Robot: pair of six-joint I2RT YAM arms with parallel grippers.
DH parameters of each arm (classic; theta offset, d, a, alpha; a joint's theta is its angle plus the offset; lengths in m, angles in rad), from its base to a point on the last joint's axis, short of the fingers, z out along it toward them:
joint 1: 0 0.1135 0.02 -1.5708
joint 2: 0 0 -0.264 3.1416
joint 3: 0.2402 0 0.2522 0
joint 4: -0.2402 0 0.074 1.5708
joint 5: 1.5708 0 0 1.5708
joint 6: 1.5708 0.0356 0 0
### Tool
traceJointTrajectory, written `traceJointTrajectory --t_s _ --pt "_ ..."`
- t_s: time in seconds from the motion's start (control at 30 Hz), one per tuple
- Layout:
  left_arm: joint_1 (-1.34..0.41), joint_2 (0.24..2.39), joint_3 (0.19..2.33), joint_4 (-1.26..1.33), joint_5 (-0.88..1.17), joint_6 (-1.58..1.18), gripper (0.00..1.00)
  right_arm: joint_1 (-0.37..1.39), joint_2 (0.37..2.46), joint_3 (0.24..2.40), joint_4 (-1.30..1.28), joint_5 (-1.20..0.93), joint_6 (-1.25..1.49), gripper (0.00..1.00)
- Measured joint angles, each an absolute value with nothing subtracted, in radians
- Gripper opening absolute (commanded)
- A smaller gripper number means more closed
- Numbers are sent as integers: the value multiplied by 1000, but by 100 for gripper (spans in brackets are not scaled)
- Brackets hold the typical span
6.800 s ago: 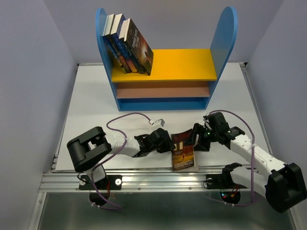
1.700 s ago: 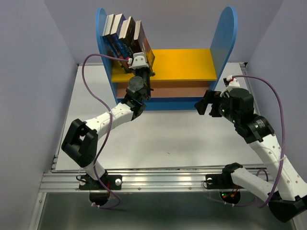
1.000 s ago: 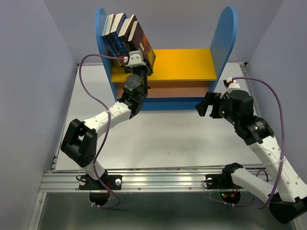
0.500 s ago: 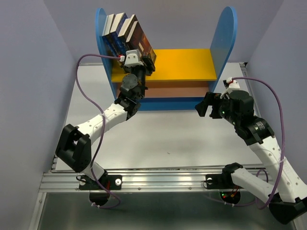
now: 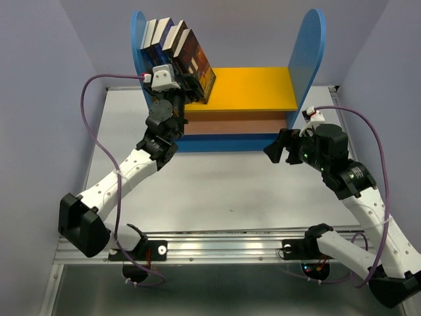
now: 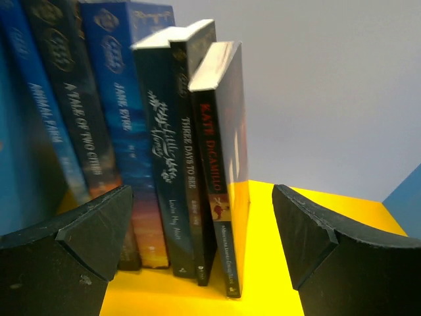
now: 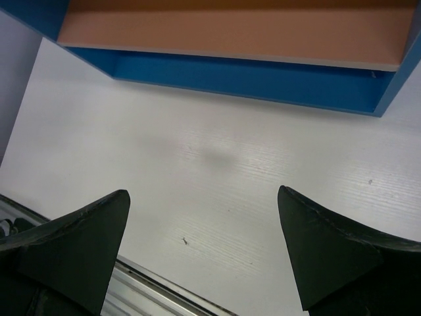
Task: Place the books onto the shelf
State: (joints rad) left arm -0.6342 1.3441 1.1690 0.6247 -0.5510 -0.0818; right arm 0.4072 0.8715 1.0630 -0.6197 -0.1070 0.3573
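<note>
1. Judging by how things lie, the task looks done or all but done: every one of the books [image 5: 176,49] in sight stands on the shelf [image 5: 263,89], and none shows on the table [image 5: 217,191] in the overhead or right wrist view
2. The row sits at the left end of the yellow board [image 6: 276,217], pressed toward the left blue panel [image 5: 138,39], and the volumes stand on end, leaning against one another rather than dead upright
3. The left wrist view shows six spines: Animal Farm [image 6: 46,131], A Tale of Two Cities [image 6: 85,131], Jane Eyre [image 6: 125,125], a dark one with pale script [image 6: 161,158], Three Days to See [image 6: 191,158] and, outermost, a thin dark paperback [image 6: 217,178] lettered in red with pale page edges on top
4. The left gripper [image 6: 197,243] faces the outer end of that row with its jaws spread wide, and both fingers stand apart from the books with nothing in their grasp
5. The right gripper [image 7: 204,243] hangs over the table just before the blue base [image 7: 230,69], its jaws also wide and empty
6. What seems left is only to draw the arms back, and perhaps to nudge the leaning row straighter, while the right part of the yellow board and the brown lower board [image 7: 230,29] show nothing on them
</note>
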Motion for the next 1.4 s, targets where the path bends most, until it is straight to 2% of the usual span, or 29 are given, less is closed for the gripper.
traceJointTrajectory --t_s 0.33,0.4,0.43,0.5,0.53,0.63,0.7,0.77,0.83,0.87,1.0,1.07,1.13,1.4 --pt "-628 1154 1254 284 -519 -144 99 407 937 1068 -536 -294 352 100" --pt "-628 1108 1254 226 -529 -161 99 407 968 1076 -511 -322 354 94" --pt "-628 1076 1254 197 -536 -170 99 407 995 1090 -502 -337 353 90" --pt "-628 1026 1255 145 -559 -192 99 407 1052 1135 -479 -363 353 69" --pt "-628 1003 1256 120 -569 -202 99 410 1084 1163 -466 -366 349 52" --pt "-628 973 1271 67 -579 -220 99 421 1163 1229 -416 -363 339 34" --pt "-628 980 1305 23 -578 -229 99 429 1203 1268 -402 -358 333 29" --pt "-628 1006 1344 -5 -575 -237 89 435 1268 1334 -387 -347 319 25" --pt "-628 1037 1375 -21 -561 -236 71 440 1334 1405 -376 -334 304 23" --pt "-628 1051 1386 -25 -551 -238 53 440 1375 1444 -367 -319 294 23" --pt "-627 1131 1449 -39 -490 -227 39 440 1512 1554 -337 -284 264 21" --pt "-619 1171 1472 -42 -445 -218 28 440 1576 1588 -323 -271 260 20" --pt "-607 1207 1495 -44 -392 -216 23 440 1622 1608 -310 -270 262 19" --pt "-522 1394 1663 -62 -143 -194 18 443 1818 1764 -223 -299 270 18"
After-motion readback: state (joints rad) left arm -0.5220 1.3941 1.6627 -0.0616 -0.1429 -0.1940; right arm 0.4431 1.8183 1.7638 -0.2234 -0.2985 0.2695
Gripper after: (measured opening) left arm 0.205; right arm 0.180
